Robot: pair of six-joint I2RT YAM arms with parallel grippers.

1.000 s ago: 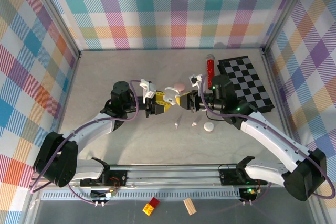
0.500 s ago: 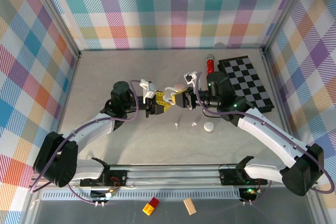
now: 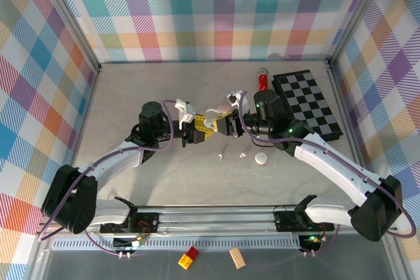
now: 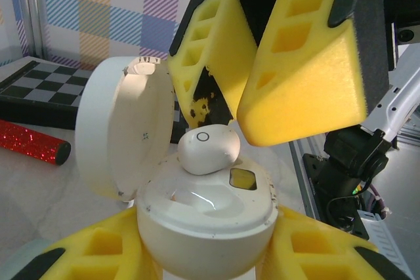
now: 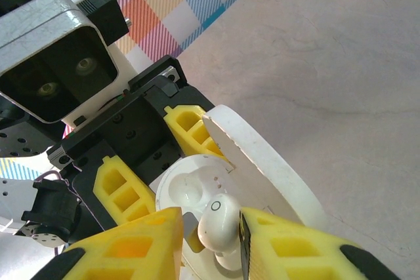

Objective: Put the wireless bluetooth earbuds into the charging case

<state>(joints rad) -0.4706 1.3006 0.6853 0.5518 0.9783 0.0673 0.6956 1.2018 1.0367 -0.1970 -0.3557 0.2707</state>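
My right hand [image 5: 210, 240] just slid in toward 9 o'clock, fingers parted over a white earbud [image 4: 205, 150] resting on the open charging case [image 4: 203, 211]. My left hand [image 4: 203, 260] is clamped on that case, so seating's next.

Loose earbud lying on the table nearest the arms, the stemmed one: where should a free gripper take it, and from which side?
Probably by the rounded head of the stemmed earbud, coming straight down from above with the jaws across its narrow width. It lies flat on the bare table, apart from the other earbud, so the top is open. It is too small to judge finer detail.
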